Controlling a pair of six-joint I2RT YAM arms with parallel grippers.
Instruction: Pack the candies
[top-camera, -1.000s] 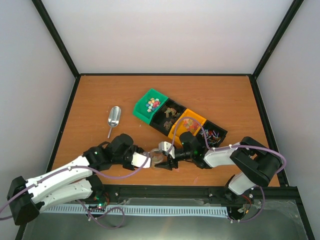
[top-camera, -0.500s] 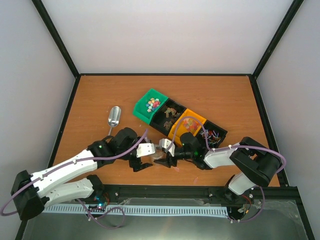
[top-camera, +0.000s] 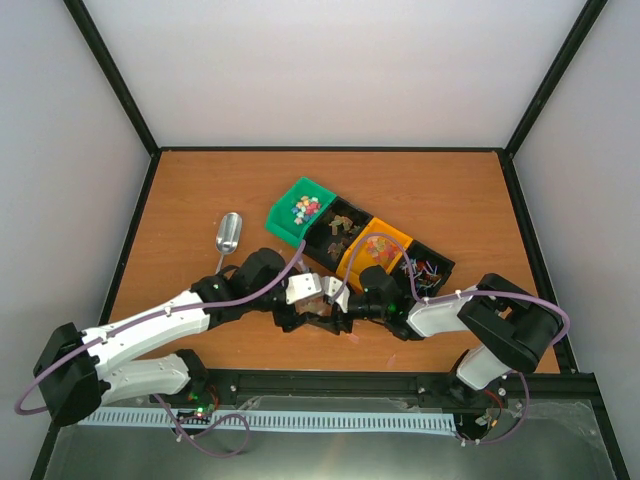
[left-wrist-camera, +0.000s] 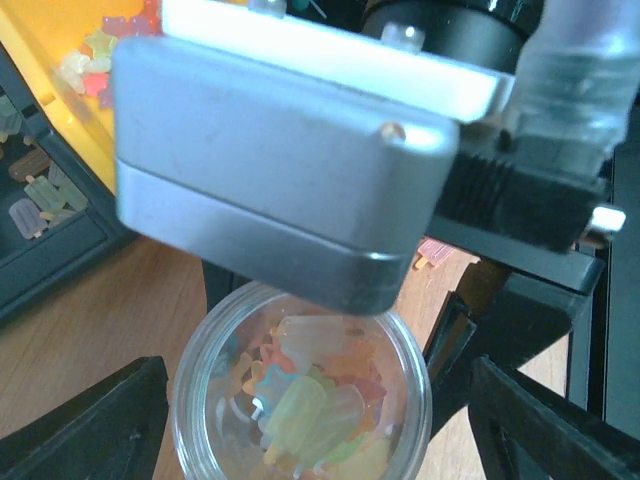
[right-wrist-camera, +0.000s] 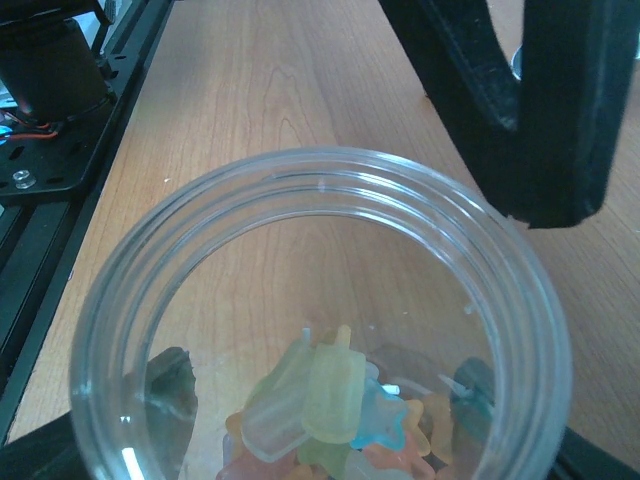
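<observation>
A clear jar (top-camera: 318, 311) is held above the table near the front edge, holding pastel lolly-shaped and star-shaped candies (left-wrist-camera: 310, 410). My right gripper (top-camera: 336, 318) is shut on the jar; in the right wrist view the jar (right-wrist-camera: 320, 200) fills the frame, with the candies (right-wrist-camera: 335, 410) at its bottom. My left gripper (top-camera: 294, 318) is open, and in the left wrist view its fingers (left-wrist-camera: 90, 430) straddle the jar (left-wrist-camera: 195, 400) without clearly touching it. The right wrist's grey camera housing (left-wrist-camera: 270, 170) hangs over the jar mouth.
A row of bins lies behind the jar: green (top-camera: 283, 222), black (top-camera: 322, 246), orange (top-camera: 349, 266) and black (top-camera: 444, 266), all with candies. A silver scoop (top-camera: 228, 236) lies to the left. Two loose candies lie on the table.
My left gripper has swung from the jar's near-left side up and to the right, and now straddles the jar. The right gripper and jar have stayed in place.
</observation>
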